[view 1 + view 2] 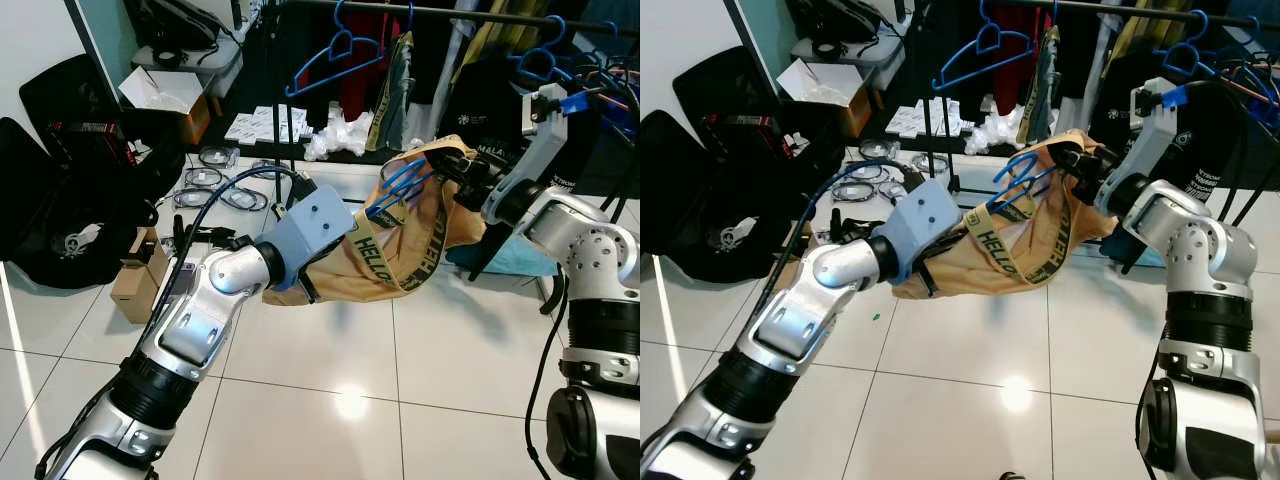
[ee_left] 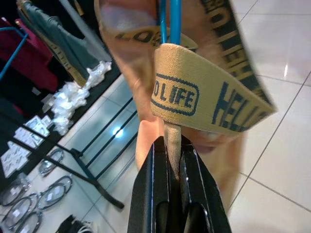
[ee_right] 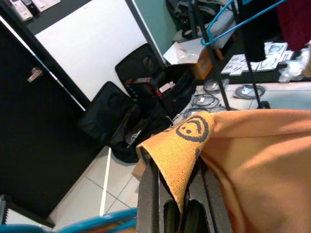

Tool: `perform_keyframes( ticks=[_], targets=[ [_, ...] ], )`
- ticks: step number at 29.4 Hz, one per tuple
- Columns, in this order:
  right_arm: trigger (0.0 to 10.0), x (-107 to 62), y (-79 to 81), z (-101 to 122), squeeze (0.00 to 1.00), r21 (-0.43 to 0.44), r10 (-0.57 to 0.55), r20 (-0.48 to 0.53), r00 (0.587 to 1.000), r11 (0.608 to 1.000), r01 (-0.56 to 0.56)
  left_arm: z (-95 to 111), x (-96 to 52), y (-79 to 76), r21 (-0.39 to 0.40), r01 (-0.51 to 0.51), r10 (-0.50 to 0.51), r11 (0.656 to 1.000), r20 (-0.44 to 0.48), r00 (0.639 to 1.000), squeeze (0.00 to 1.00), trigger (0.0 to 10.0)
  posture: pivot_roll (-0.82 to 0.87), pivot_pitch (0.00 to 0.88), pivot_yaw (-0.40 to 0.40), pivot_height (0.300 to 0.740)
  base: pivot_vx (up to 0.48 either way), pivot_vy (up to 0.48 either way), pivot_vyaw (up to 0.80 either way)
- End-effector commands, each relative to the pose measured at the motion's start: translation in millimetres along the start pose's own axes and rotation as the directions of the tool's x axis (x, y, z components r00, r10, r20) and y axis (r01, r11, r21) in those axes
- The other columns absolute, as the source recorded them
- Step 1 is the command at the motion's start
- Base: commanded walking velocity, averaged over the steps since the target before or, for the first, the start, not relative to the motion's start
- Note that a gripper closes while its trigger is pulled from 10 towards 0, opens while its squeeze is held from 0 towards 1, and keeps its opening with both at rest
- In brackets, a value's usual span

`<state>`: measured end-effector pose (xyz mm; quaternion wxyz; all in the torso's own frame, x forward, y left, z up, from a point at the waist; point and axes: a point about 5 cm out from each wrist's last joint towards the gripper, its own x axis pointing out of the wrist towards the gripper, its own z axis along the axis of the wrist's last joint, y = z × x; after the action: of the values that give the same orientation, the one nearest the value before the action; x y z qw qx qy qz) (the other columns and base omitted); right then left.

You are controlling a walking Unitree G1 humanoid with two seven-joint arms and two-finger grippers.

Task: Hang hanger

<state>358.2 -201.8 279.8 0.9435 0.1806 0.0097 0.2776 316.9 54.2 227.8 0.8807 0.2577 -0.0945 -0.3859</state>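
Note:
A tan garment (image 1: 405, 235) with a "HELLO LIFE" band hangs stretched between my two grippers above the tiled floor. A blue hanger (image 1: 400, 180) sits inside its top, with the hook poking out. My left gripper (image 1: 303, 285) is shut on the garment's lower left edge; the left wrist view shows tan fabric pinched in that gripper (image 2: 170, 145) under the band (image 2: 214, 102). My right gripper (image 1: 455, 170) is shut on the upper right edge, clamping a smiley-printed corner (image 3: 192, 131). Behind runs a black clothes rail (image 1: 450, 12) carrying other blue hangers (image 1: 335, 60).
Black bags (image 1: 60, 200) lie at the left beside a small cardboard box (image 1: 140, 275). Coiled cables (image 1: 215, 185) are scattered on the floor near the rack's upright post (image 1: 290, 150). Dark clothes hang on the rail at the right (image 1: 480, 90). White tiles (image 1: 400, 400) stretch in front.

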Motion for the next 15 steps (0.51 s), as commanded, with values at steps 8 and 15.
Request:
perform_keyframes(
  ticks=[8, 15],
  targets=[
    [0.0, 6.9, 12.1, -8, 0.00, -0.013, 0.042, -0.039, 0.998, 0.999, -0.042, 1, 6.1, -2.8, -0.024, -0.045, 0.044, 0.999, -0.015, 0.999, 0.00, 10.0, -0.05, 0.125, 0.010, 0.740, 0.000, 0.000, 0.00],
    [0.0, 7.9, 18.6, -14, 0.00, -0.015, 0.072, -0.065, 0.995, 0.997, -0.074, -5, 5.6, 5.6, -0.024, -0.101, 0.099, 0.995, -0.061, 0.993, 0.00, 10.0, -0.05, 0.126, 0.012, 0.740, 0.000, 0.000, 0.00]
  ],
)
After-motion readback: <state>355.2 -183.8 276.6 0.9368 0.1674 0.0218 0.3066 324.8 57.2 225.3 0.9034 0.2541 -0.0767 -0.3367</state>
